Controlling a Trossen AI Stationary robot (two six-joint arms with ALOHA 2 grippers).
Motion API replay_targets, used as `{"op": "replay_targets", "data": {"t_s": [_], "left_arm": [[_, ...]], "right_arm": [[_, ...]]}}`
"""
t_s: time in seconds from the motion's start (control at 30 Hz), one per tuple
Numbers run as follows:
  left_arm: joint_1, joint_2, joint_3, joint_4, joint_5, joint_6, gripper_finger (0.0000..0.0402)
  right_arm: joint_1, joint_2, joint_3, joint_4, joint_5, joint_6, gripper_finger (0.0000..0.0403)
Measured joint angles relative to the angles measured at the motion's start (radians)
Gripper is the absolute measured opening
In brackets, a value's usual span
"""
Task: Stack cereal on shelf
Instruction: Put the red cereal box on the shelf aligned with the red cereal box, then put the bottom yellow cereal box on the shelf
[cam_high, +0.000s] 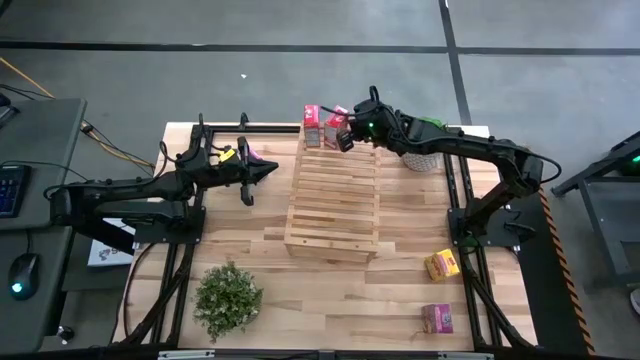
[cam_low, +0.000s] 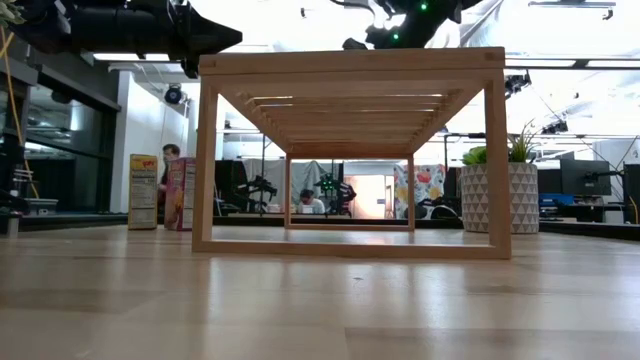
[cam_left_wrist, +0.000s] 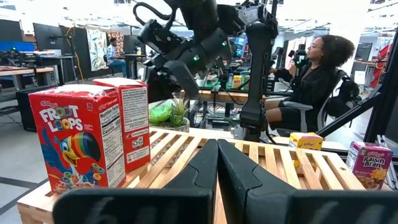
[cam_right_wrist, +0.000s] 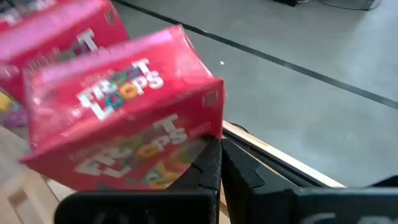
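I see the shelf (cam_high: 333, 205) standing at the middle of the desk (cam_high: 400, 300), its slats running across, one end toward the far edge. Two red Froot Loops boxes (cam_high: 312, 125) stand upright, close together, at the shelf's far end; from the left wrist view they rest on the slats at that end (cam_left_wrist: 78, 146).

Right pincer (cam_high: 345, 138) is over the far end of the shelf, right beside the second red box (cam_high: 336, 124). Its fingers (cam_right_wrist: 214, 165) are pressed together with nothing between them; in its own wrist view the tips sit against the lower edge of a red box (cam_right_wrist: 124, 112), which fills much of the left half of that view and looks tilted there. Whether the tips actually touch the cardboard I cannot tell.

Left pincer (cam_high: 268, 172) hangs over the desk left of the shelf, pointing at it, fingers (cam_left_wrist: 217, 168) closed and empty.

Yellow box (cam_high: 441, 264) lies on the desk near the right edge, beside the right arm's frame. Magenta Raisin Bran box (cam_high: 437, 318) sits toward the near right corner, apart from the yellow one. In the low view two more boxes, one yellow (cam_low: 143, 191) and one pink (cam_low: 180, 193), stand upright beyond the shelf's left leg.

Potted plant (cam_high: 227, 297) at the near left corner; a second, in a white patterned pot (cam_low: 497, 197), at the far right. A person (cam_left_wrist: 311, 74) is seated beyond the desk.
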Motion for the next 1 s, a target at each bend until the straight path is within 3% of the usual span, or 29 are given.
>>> {"op": "replay_targets", "data": {"t_s": [0.33,0.7,0.83,1.0], "left_arm": [[0.0,0.0,0.0,0.0,0.0,0.0,0.0003],[0.0,0.0,0.0,-0.001,0.0,0.0,0.0003],[0.0,0.0,0.0,-0.011,0.0,0.0,0.0003],[0.0,0.0,0.0,-0.009,0.0,0.011,0.0003]], "right_arm": [[-0.02,0.0,0.0,0.063,-0.03,-0.003,0.0],[-0.026,-0.027,0.0,0.003,-0.024,-0.028,0.0],[-0.024,-0.108,0.0,-0.153,0.001,-0.04,0.0],[0.043,-0.23,-0.006,-0.45,0.03,0.068,0.0]]}}
